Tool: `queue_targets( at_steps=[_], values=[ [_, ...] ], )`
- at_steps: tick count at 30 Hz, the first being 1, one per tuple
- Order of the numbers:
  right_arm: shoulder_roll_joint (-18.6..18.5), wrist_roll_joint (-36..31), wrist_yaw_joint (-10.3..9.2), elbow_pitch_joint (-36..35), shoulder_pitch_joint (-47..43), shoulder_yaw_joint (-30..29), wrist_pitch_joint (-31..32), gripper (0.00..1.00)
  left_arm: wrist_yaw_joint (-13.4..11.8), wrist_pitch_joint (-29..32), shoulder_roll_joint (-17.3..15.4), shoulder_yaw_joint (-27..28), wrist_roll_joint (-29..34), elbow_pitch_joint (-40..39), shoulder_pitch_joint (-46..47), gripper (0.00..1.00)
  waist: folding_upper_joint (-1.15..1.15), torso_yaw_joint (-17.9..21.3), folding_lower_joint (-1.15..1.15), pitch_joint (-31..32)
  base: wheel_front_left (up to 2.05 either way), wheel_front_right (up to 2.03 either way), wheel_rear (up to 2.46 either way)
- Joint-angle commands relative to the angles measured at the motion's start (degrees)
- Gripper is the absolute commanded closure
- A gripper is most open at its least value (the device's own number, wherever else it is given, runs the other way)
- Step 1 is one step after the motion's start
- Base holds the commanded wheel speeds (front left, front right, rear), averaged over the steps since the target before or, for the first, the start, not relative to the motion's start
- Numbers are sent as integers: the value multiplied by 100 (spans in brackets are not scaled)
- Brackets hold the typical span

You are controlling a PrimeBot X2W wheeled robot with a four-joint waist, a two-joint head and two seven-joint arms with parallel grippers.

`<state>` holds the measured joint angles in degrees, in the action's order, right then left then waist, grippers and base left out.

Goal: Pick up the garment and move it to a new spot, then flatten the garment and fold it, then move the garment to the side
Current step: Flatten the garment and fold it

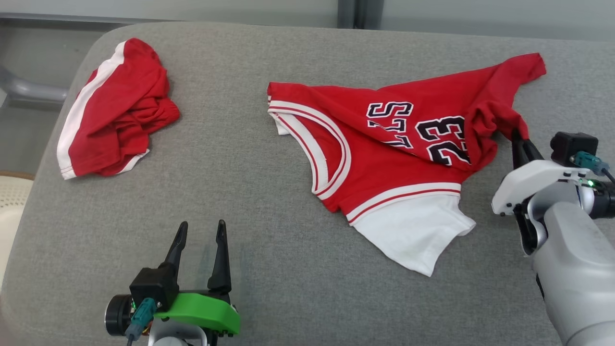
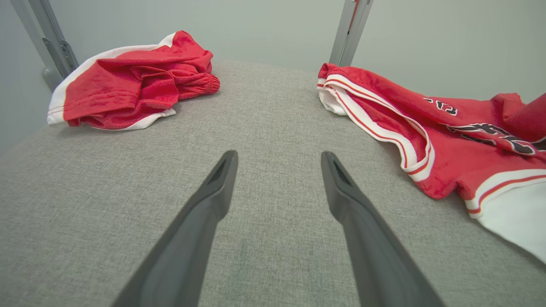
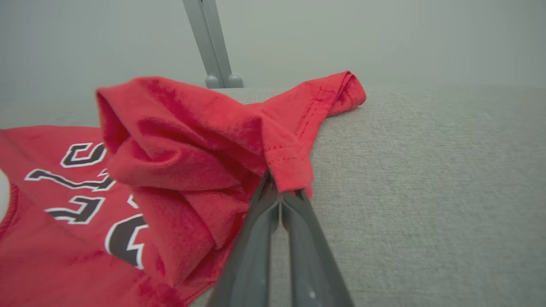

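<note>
Gripping the jersey hem, right hand closed, tips cloth-hidden; left hand agape

The right tool's pinched-together tips were buried under a bunched fold of the red, white-trimmed short-sleeved basketball jersey. That fold covered part of its black lettering. The left wrist view's right edge cut off the jersey's white sleeve. What the crumpled red-and-white cloth bundle was could not be told.
</note>
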<state>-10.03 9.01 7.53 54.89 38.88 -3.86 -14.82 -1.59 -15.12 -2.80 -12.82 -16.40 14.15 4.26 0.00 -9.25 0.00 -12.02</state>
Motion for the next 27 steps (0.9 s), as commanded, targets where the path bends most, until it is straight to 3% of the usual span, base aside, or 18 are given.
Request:
queue_targets(
  at_steps=[1, 9, 17, 18, 20, 21, 27],
  values=[
    [-69, 44, -8, -157, -240, -56, 33, 100, 7, -5, -17, 28, 89, -17, -72, 0, 0, 299, 0, 174, 0, 0, 0],
    [-323, -60, -8, -1723, -1472, -775, 758, 100, 12, -5, -18, 62, 84, -25, -131, 0, 0, 551, 0, 261, 0, 0, 0],
    [-94, -501, -8, -2835, -2243, -1338, 1573, 97, 55, -5, -18, 65, 92, 19, -102, 0, 0, 594, 0, 275, 0, 0, 0],
    [-95, -592, -9, -2883, -2282, -1384, 1607, 84, 53, -5, -18, 62, 98, 26, -100, 0, 0, 600, 0, 281, 0, 0, 0],
    [25, -715, -8, -2970, -2329, -1524, 1626, 35, 74, -5, -18, 54, 117, 47, -108, 0, 0, 622, 0, 310, 0, 0, 0],
    [68, -788, -8, -3003, -2367, -1573, 1631, 0, 87, -5, -18, 44, 125, 61, -124, 0, 0, 636, 0, 335, 0, 0, 0],
    [256, -932, -8, -3343, -2582, -1827, 1499, 0, 91, -5, -18, 6, 109, 114, -226, 0, 0, 795, 0, 547, 0, 0, 0]
  ],
)
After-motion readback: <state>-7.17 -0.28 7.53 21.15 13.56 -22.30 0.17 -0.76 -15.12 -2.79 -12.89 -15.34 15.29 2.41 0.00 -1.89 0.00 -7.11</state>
